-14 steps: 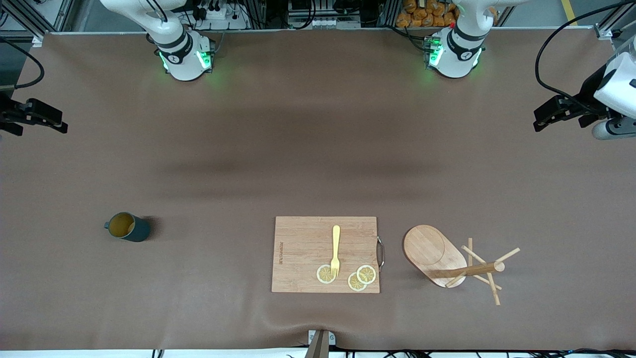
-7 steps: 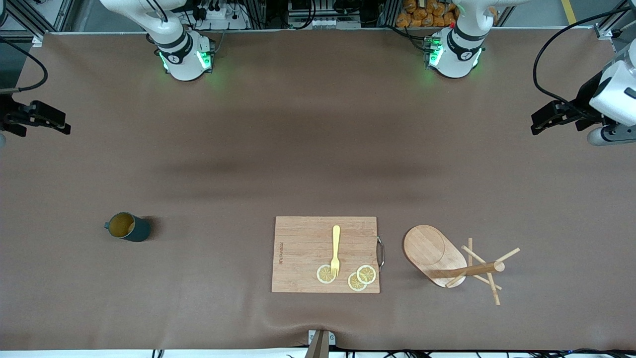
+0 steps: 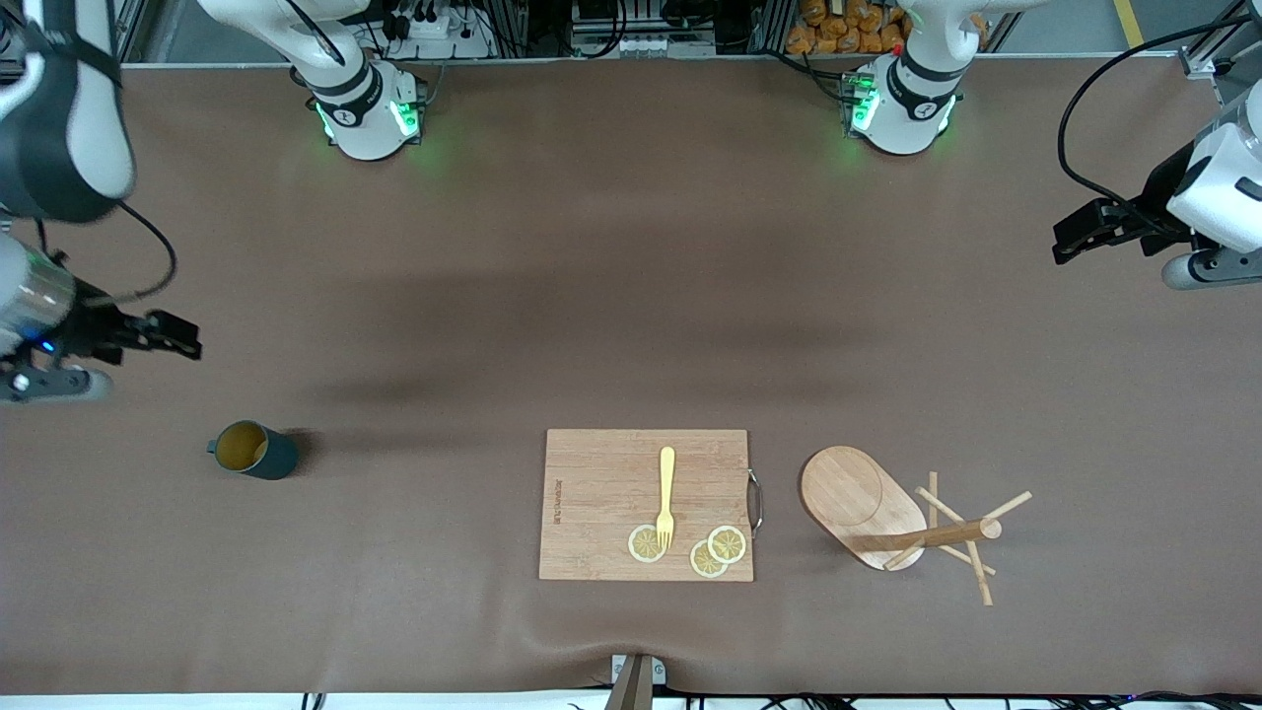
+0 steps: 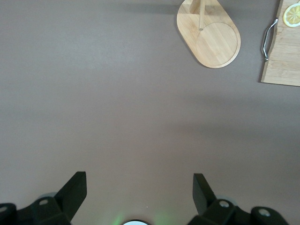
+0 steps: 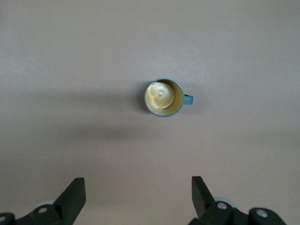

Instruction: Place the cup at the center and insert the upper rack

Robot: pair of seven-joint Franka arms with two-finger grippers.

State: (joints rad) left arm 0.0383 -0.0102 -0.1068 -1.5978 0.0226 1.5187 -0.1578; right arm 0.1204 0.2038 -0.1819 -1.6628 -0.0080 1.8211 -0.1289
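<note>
Left wrist view crops the upper rack [image 4: 208,40].

Robotics lab, not a kitchen. Two white Franka arm bases w/ green status lights, right arm base [image 3: 365,113] and left arm base [image 3: 902,108], bolted along one edge of a big table under a plain brown cloth [image 3: 611,296]. Alongside them: aluminium frame rails [image 3: 59,39], black cables, power strip [image 3: 424,25], electronics. Black cable loops [image 3: 1094,99] hang off the arms. Kitchen bits are just props: rectangular bamboo cutting board [image 3: 601,493] w/ yellow plastic fork [image 3: 666,493] & fake lemon slices [image 3: 718,550], laid out neatly on bare cloth.
</note>
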